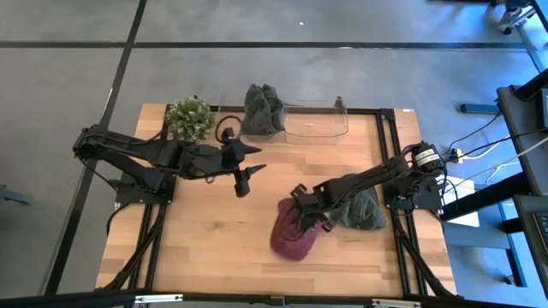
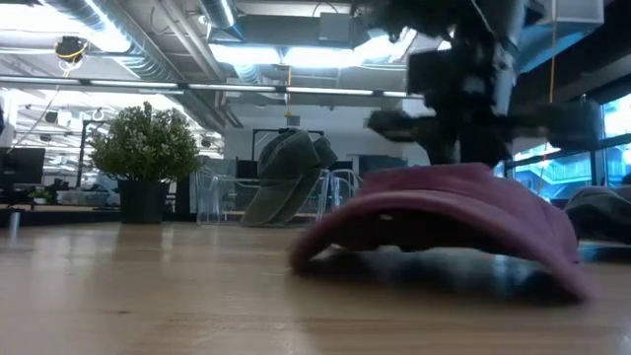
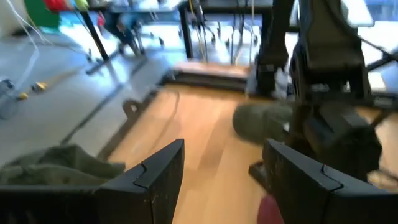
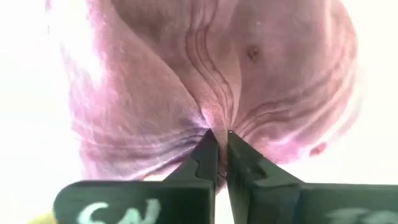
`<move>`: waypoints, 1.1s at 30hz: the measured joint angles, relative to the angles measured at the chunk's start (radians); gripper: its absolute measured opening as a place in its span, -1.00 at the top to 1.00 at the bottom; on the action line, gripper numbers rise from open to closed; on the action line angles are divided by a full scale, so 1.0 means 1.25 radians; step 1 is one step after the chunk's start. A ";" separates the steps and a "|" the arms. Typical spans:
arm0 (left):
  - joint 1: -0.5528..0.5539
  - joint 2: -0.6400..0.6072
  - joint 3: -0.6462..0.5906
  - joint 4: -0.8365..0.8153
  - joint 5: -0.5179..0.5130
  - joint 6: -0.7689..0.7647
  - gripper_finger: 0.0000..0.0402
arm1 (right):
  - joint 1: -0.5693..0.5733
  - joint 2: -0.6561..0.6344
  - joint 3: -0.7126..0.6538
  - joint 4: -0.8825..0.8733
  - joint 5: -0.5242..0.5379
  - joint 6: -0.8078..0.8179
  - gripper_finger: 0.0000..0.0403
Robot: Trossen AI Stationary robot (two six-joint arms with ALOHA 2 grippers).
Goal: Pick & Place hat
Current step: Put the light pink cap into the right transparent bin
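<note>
My right pincer [image 4: 217, 149] pinching red hat [image 1: 293, 235], 5 o'clock on tabletop [image 1: 214, 231]. Step: grab. Next I lift, carry. Left pincer [image 1: 248, 164] released, waiting at 11.

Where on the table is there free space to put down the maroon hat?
Bare wood lies in front of the left gripper, from the maroon hat to the table's left edge. Crowded: the far edge, with plant, green hat and clear bin; and the right side, where the right gripper pinches the hat beside another green hat.

Right tool [image 4: 219, 149] pinched shut; left tool [image 3: 224, 168] spread, mid-table.
</note>
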 joint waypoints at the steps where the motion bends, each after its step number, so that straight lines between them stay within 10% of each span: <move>1: -0.007 -0.006 0.000 0.009 -0.017 0.006 -0.06 | -0.002 0.000 0.017 -0.018 0.011 0.016 0.92; 9: -0.055 -0.030 0.000 0.014 -0.070 0.008 -0.06 | -0.039 -0.038 0.184 -0.197 0.017 0.108 0.92; 20: -0.080 -0.025 0.000 0.001 -0.077 -0.053 -0.06 | -0.115 -0.193 0.425 -0.349 0.244 0.239 0.93; 33: -0.072 0.023 0.000 0.001 -0.086 -0.052 -0.06 | -0.372 -0.223 0.573 -0.500 0.372 0.264 0.93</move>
